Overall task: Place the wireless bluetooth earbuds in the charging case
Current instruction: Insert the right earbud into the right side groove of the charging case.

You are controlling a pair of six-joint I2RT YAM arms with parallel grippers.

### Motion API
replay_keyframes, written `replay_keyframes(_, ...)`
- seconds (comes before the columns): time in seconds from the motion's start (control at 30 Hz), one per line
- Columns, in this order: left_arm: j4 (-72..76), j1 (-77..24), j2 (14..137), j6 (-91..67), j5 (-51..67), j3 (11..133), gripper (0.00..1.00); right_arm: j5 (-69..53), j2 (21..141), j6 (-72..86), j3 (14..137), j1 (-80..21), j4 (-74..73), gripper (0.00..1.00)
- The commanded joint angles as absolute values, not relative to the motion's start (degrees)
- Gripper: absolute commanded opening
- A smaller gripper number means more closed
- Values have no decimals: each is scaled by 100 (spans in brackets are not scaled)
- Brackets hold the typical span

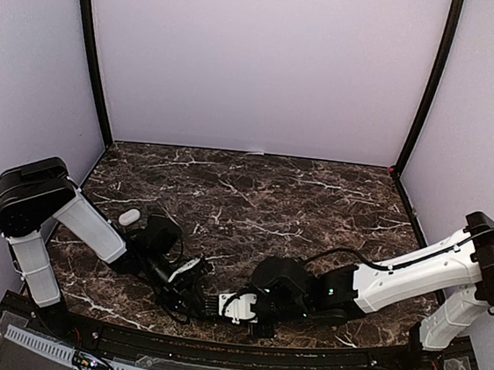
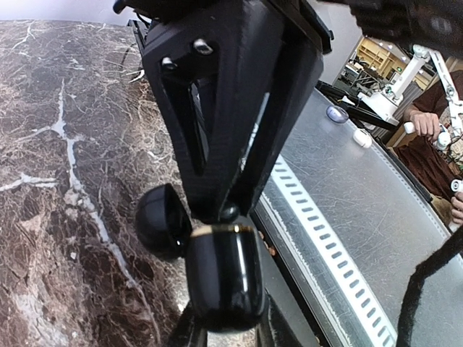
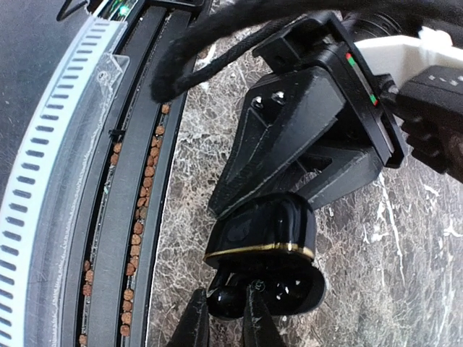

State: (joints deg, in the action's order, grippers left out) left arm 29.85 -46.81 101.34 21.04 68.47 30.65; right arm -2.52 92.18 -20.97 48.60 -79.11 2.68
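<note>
Left wrist: my left pincer point(image 2: 227, 319) clamps the open charging case point(image 2: 224, 271); my right pincer point(image 2: 228, 210) pinches a black earbud point(image 2: 230, 215).

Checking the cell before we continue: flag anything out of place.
Small brown pellets lie along a groove in the black rail at the near edge, looking like spilled debris. Nothing else stands out.

And there's the charging case point(image 2: 224, 278) between the left jaws, lid point(image 2: 163, 220) open beside it; earbud point(image 3: 223, 300) between the right jaws, right at its mouth, above the tabletop point(image 2: 58, 144).
</note>
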Motion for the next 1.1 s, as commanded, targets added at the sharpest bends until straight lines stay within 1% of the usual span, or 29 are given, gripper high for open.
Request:
replay_keyframes(0.0,3309,-4799,10055,2146,7324,3191,0,410,9337,-2522,5123,-8109,667,0)
replay_keyframes(0.2,3383,-4799,10031,2081,7391,3167,0,658,9204,-2582,4937,-8213,971,0)
replay_keyframes(0.3,3402,-4799,10011,2075,7358,3147,0,733,8792,-2450,4625,-8207,1324,0)
replay_keyframes(0.57,3511,-4799,9929,2079,7361,3093,0,853,8395,-2082,4340,-8202,1491,0)
replay_keyframes(1.0,4263,-4799,9868,1603,7405,2919,0,907,8734,-1802,4696,-8195,1532,0)
replay_keyframes(1.07,4569,-4799,9917,1344,7442,2889,0,924,8764,-1795,4723,-8197,1582,0)
